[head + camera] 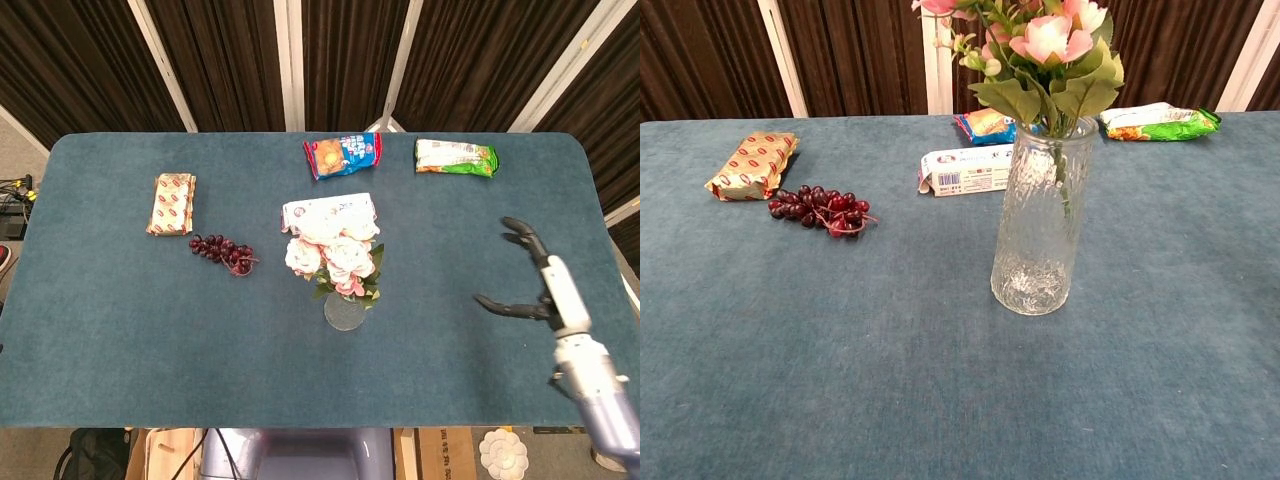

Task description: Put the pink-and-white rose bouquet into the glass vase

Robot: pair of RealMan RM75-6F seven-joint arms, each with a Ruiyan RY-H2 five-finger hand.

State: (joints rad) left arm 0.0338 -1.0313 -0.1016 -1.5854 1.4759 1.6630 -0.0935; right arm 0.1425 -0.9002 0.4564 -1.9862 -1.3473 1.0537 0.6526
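The pink-and-white rose bouquet (335,255) stands with its stems inside the glass vase (1038,225), blooms (1045,38) and green leaves spilling over the rim. The vase (345,311) stands upright near the middle of the blue table. My right hand (535,285) hovers far to the right of the vase, near the table's right edge, fingers spread wide and holding nothing. It does not show in the chest view. My left hand appears in neither view.
A red grape bunch (222,250) and a tan snack packet (172,203) lie at the left. A white packet (328,212) lies just behind the vase. A blue-red bag (343,155) and a green bag (456,157) lie at the back.
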